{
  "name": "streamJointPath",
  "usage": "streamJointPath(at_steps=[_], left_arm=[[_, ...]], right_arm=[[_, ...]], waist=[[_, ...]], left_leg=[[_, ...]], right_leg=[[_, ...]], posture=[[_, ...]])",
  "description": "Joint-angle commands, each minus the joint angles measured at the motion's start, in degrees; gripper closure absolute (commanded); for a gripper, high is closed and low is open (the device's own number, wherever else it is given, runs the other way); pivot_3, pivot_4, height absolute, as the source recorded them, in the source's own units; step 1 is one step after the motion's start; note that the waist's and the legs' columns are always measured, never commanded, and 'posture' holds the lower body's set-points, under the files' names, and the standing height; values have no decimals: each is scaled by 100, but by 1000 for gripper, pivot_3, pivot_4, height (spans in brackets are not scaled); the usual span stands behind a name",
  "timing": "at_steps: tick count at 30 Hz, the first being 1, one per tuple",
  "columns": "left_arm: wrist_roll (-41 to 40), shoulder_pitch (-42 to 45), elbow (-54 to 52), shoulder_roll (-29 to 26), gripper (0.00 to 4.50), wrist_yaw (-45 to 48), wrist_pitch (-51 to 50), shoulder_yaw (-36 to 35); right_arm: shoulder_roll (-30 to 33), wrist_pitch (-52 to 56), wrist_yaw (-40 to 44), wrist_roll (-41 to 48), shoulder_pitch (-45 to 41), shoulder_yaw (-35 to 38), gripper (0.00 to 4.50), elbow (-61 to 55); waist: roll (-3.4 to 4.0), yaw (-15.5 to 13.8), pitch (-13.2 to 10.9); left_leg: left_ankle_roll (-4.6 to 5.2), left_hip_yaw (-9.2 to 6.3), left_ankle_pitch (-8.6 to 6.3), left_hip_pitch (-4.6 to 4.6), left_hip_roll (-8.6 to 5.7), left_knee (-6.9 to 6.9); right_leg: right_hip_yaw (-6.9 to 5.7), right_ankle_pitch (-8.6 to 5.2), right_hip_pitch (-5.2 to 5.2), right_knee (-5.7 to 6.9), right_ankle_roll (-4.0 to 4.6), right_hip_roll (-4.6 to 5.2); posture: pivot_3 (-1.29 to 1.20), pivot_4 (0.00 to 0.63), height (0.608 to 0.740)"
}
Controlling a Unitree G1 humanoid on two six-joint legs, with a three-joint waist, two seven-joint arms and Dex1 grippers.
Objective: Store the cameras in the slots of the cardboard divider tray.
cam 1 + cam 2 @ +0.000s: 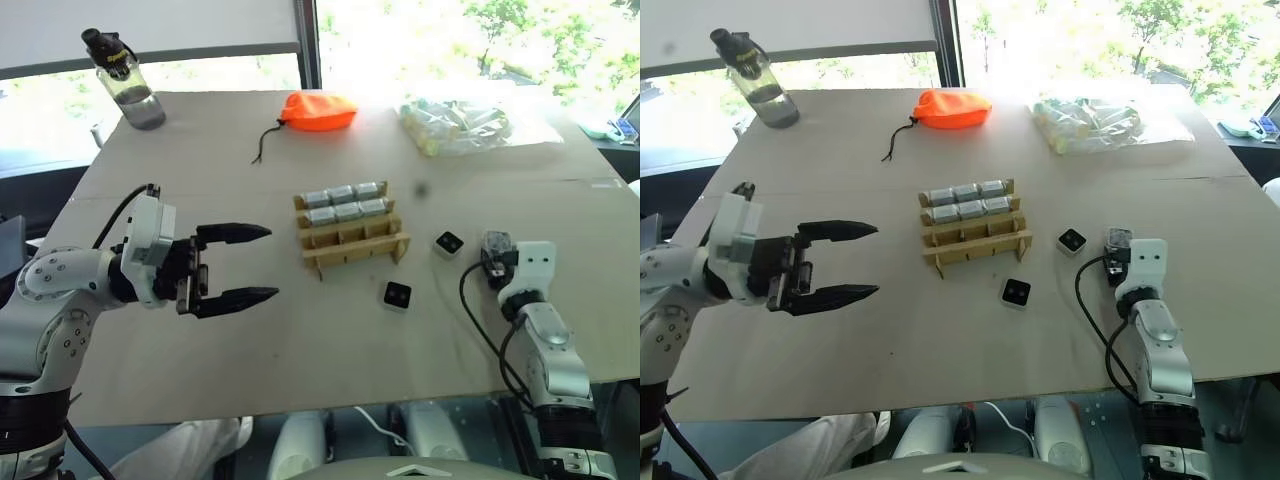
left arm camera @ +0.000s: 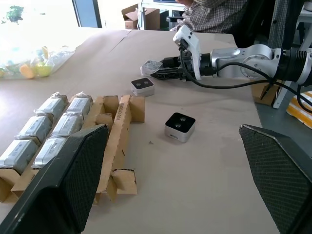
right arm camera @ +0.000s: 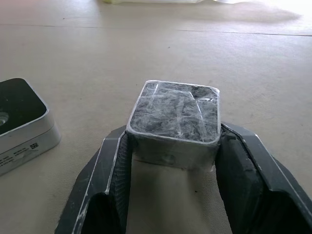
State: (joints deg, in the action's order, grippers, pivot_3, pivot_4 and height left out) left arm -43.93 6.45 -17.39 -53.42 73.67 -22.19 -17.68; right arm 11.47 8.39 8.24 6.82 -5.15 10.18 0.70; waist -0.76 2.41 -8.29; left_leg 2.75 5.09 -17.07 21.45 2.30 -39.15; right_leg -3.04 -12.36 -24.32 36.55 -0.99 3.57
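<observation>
The cardboard divider tray (image 1: 355, 252) stands mid-table, and several film-wrapped silver-grey cameras (image 1: 345, 202) fill its two far rows. Its near row is empty. Two loose cameras lie lens-up to its right, one (image 1: 449, 243) farther away and one (image 1: 397, 295) nearer the front. Right of them my right gripper (image 3: 174, 139) rests low on the table, shut on a third, film-wrapped camera (image 3: 175, 109). My left gripper (image 1: 270, 262) hovers open left of the tray, pointing toward it, with nothing between its fingers (image 2: 73, 180).
At the back stand a water bottle (image 1: 125, 80), an orange drawstring pouch (image 1: 318, 110) and a clear plastic bag of pale items (image 1: 470, 125). The table's front edge runs just under my arms. A person (image 2: 214, 14) sits beyond the table's right side.
</observation>
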Motion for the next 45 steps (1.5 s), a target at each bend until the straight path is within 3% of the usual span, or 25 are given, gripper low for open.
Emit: streamJointPath(at_steps=[1,5,11,21,27,37,45], left_arm=[[74,41,-12,-32,0,-46,-1,-56],[283,205,184,102,0,-388,-87,118],[710,837,686,328,0,-566,-64,667],[419,2577,1776,977,0,-284,-886,1211],[129,3144,2135,918,0,515,-1769,1559],[499,3523,2404,755,0,1046,-2190,2128],[547,3467,2369,744,0,1067,-2383,2137]], right_arm=[[108,-17,72,-49,29,-46,2643,-183],[551,-209,563,-236,222,-295,2643,-562],[1314,-1312,1209,-665,16,-673,2643,-941],[2217,-2691,2135,-1770,-1425,-1753,2643,-967],[2515,-3781,2978,-2001,-2303,-2593,2643,-736],[2293,-4506,3343,-2309,-3244,-3139,2643,-262],[1992,-4541,3455,-2392,-3388,-3346,2643,-320]], waist=[[1,-2,-1],[9,-26,-5],[11,-68,-24],[-16,-160,-52],[-26,-162,-58],[-43,-167,-71],[-45,-170,-73]], left_leg=[[0,0,0,0,0,0],[0,-3,0,11,-1,2],[1,-3,0,39,-8,4],[1,5,1,52,-10,-5],[2,1,1,55,-10,-3],[2,-4,1,56,-8,-13],[2,-4,1,59,-7,-13]], right_leg=[[0,0,0,0,0,0],[-2,0,-11,0,0,0],[-10,13,-41,3,-21,-8],[-17,14,-50,1,-24,-17],[-19,14,-51,-4,-25,-22],[-22,14,-50,4,-25,-21],[-24,14,-51,5,-24,-18]], posture=[[0,150,740],[0,150,740],[0,150,740],[0,150,740],[0,150,740],[0,150,740],[0,150,740]])
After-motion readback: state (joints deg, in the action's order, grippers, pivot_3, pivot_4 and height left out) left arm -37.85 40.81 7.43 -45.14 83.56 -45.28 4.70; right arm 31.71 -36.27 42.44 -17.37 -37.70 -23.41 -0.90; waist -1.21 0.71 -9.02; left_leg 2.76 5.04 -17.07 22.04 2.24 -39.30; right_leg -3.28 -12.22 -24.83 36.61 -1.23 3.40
